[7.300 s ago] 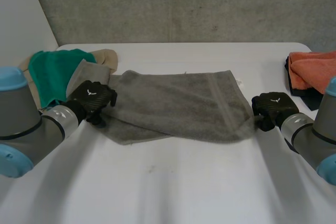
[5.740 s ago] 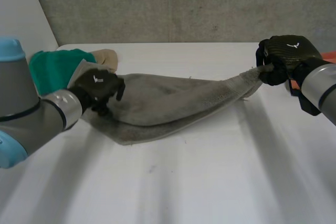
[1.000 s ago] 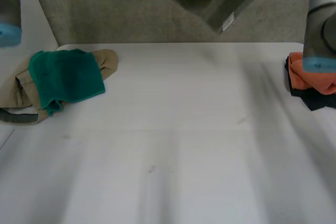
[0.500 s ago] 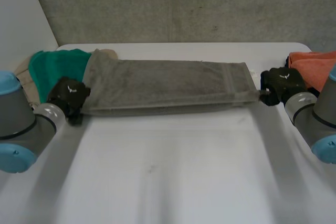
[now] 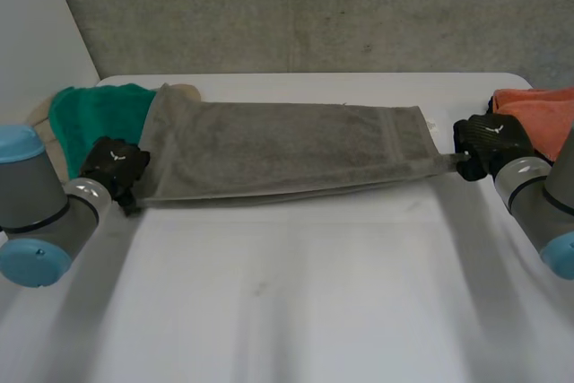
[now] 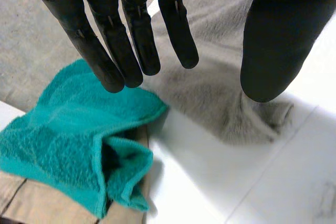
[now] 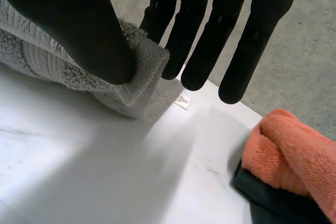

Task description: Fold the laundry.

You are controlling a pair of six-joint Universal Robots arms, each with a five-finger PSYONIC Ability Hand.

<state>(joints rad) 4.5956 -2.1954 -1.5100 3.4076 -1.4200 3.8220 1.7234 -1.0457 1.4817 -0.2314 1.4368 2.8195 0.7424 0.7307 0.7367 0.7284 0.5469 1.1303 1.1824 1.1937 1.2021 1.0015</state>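
A grey towel [image 5: 287, 145] lies stretched across the far half of the white table [image 5: 287, 302], folded lengthwise into a long band. My left hand [image 5: 115, 163] sits at its left corner. In the left wrist view its fingers [image 6: 131, 40] are straight and spread from the thumb, and the towel corner [image 6: 247, 114] rests on the table under them, free. My right hand [image 5: 489, 139] is at the right corner, which rises off the table to it. In the right wrist view the thumb [image 7: 79, 19] presses the towel corner [image 7: 142, 61] against a straight finger.
A teal towel [image 5: 94, 118] lies on a beige cloth [image 6: 31, 208] just beyond my left hand. An orange towel [image 5: 538, 114] on a dark cloth [image 7: 268, 195] sits beside my right hand. A small white tag [image 7: 182, 100] lies by the right corner. A concrete wall stands behind.
The towel came down from the air and now lies stretched on the table. The left hand has opened and let go of its corner. The right hand shifted slightly right.
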